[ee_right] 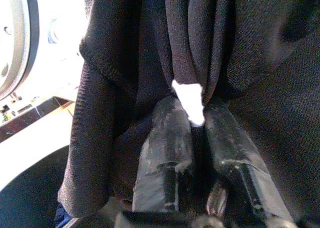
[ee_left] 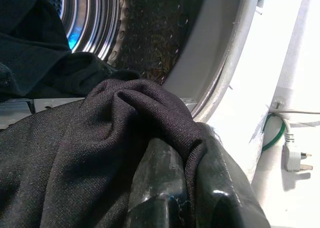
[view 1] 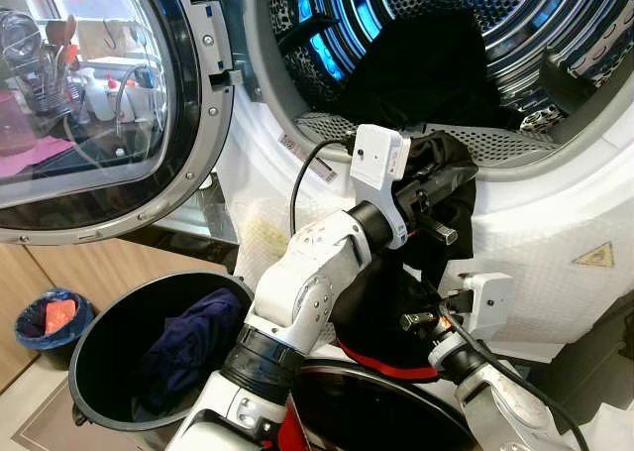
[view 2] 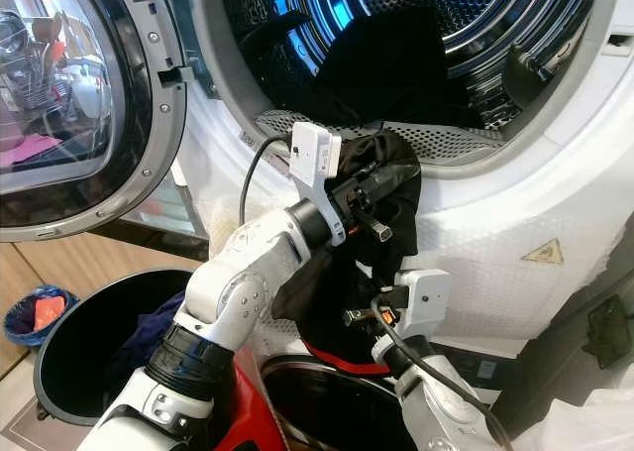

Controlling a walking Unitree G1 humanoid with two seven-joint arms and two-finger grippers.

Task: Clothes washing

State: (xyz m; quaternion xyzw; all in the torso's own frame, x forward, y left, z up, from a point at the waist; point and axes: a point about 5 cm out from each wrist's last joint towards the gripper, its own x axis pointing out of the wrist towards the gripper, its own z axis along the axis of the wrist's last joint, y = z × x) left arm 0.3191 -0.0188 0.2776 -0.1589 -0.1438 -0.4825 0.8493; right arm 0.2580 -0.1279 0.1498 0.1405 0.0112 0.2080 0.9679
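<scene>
**Both grippers clamped on a black garment at the drum mouth**

Left eye view: The washer [view 1: 555, 223] stands with its door [view 1: 109, 104] swung wide to the robot's left and the drum [view 1: 446, 15] lit blue inside. A black garment [view 1: 451, 173] is held up in front of the drum's lower rim, hanging down the white front. The left gripper [view 1: 436, 188] is raised to the rim and buried in the cloth. The right gripper [view 1: 401, 317] sits lower, against the hanging part of the same cloth. On the floor to the left stands a black bin [view 1: 94, 362] holding dark blue clothes [view 1: 193, 332]; farther left is a small basket [view 1: 50, 322] with something orange in it.

Right eye view: The same scene, the garment hanging down between the two grippers. A yellow warning sticker [view 2: 548, 252] sits on the washer's front.

Left wrist view: The left gripper's fingers [ee_left: 160, 188] are closed on a fold of the garment, which bunches over them; the drum's perforated wall lies beyond. A white plug [ee_left: 295, 155] hangs against the wall beside the washer.

Right wrist view: The right gripper's fingers [ee_right: 165, 148] are pinched together on gathered folds of the garment, with a white tag [ee_right: 189, 101] just at their tips.
</scene>
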